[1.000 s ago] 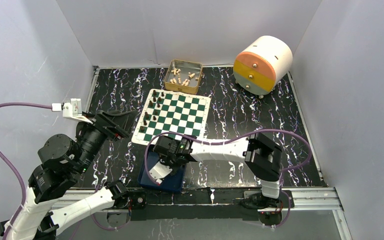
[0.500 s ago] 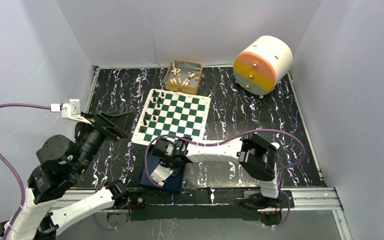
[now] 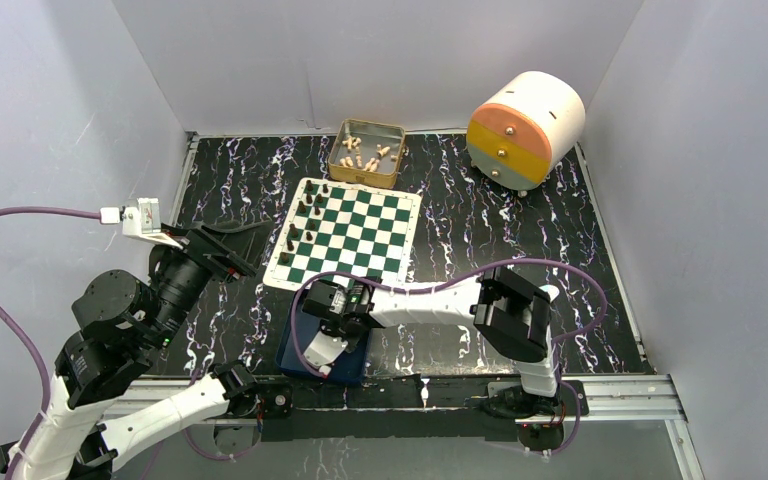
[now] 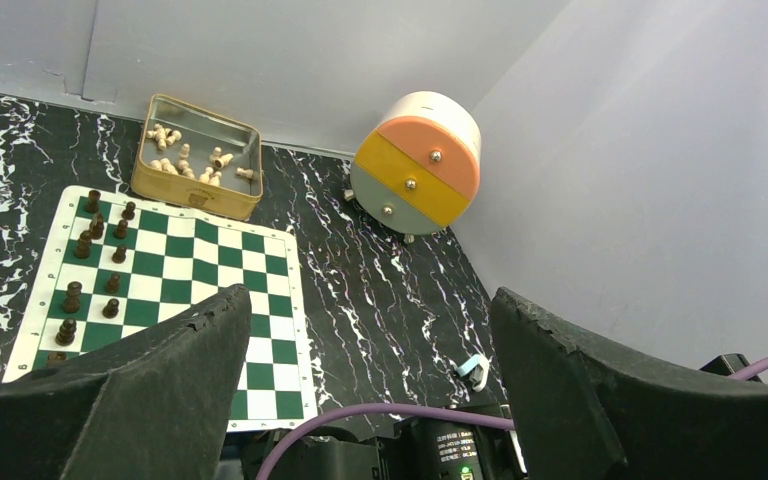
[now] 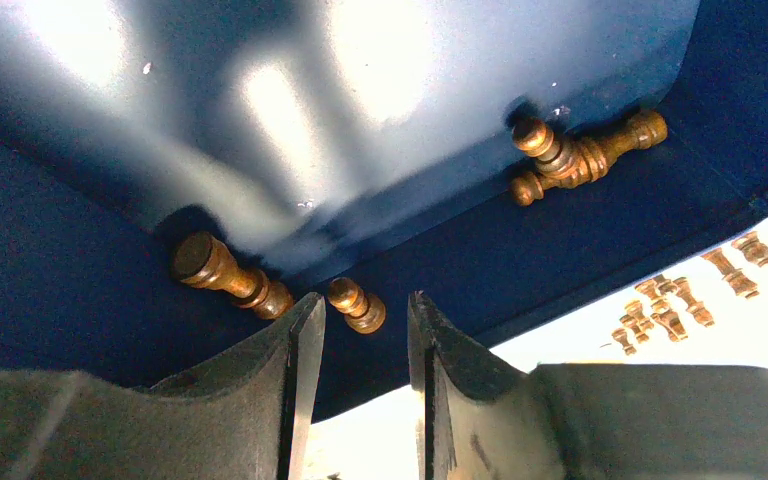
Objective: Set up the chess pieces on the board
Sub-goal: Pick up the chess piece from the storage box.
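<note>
The green-and-white board (image 3: 355, 232) lies mid-table, with several dark-brown chess pieces (image 3: 305, 215) standing along its left columns; the left wrist view shows the same board (image 4: 200, 270) and pieces (image 4: 110, 283). My right gripper (image 3: 322, 345) reaches down into the blue tray (image 3: 352, 366). In its wrist view the right gripper (image 5: 365, 300) is open a little, and a small brown pawn (image 5: 356, 304) lies on its side just past the fingertips, not touched. Another piece (image 5: 230, 275) lies to the left and two more (image 5: 580, 158) at the upper right. My left gripper (image 4: 370, 300) hangs wide open and empty, raised at the left.
A gold tin (image 3: 367, 152) of cream pieces sits behind the board. A round drawer unit (image 3: 525, 128) stands at the back right. A purple cable (image 4: 360, 415) loops over the right arm. A small blue-white clip (image 4: 473, 368) lies on the black marbled table.
My right arm has shifted slightly left and lower into the blue tray. The left arm has not moved, and neither gripper's opening has changed.
</note>
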`<act>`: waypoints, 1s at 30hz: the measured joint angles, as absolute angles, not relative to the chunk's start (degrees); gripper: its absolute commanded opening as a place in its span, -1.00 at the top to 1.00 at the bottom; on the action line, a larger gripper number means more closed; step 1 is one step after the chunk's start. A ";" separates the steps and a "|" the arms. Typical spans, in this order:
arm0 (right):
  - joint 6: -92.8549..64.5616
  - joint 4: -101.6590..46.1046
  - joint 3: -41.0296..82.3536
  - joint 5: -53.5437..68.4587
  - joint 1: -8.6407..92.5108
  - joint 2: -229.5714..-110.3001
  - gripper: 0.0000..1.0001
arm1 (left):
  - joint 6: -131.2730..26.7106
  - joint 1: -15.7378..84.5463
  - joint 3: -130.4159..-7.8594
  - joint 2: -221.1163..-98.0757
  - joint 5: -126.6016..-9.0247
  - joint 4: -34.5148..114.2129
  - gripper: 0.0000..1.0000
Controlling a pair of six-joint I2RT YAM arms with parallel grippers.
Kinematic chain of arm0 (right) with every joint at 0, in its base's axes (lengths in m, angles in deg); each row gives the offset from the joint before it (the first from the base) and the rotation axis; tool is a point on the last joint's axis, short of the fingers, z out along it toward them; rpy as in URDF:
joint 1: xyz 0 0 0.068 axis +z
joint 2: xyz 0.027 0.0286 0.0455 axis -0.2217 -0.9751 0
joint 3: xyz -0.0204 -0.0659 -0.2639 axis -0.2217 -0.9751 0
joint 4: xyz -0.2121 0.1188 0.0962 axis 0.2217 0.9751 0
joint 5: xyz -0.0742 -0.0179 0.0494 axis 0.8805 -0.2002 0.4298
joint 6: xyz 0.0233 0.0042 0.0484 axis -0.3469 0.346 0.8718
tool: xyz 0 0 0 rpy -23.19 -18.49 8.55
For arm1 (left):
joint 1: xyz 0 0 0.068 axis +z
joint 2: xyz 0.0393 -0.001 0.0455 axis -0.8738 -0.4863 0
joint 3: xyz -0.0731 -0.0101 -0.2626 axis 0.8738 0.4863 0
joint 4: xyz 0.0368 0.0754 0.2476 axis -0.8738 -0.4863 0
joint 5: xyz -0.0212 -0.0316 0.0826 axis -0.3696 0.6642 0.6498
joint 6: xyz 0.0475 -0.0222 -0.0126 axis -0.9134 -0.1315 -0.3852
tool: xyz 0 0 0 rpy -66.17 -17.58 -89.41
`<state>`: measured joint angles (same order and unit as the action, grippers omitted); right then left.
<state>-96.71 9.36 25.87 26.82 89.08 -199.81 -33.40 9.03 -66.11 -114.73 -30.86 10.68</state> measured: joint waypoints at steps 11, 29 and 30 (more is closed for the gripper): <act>-97.45 9.45 25.87 27.85 89.34 -200.75 0.27 | -33.40 9.03 -66.09 -114.41 -30.86 10.68 -0.69; -95.92 8.07 25.87 24.75 89.45 -200.90 1.00 | -33.40 9.03 -65.83 -114.06 -30.86 10.70 -0.69; -95.61 7.48 25.87 23.96 89.45 -200.47 1.00 | -33.40 9.03 -65.83 -114.08 -30.89 10.70 -0.69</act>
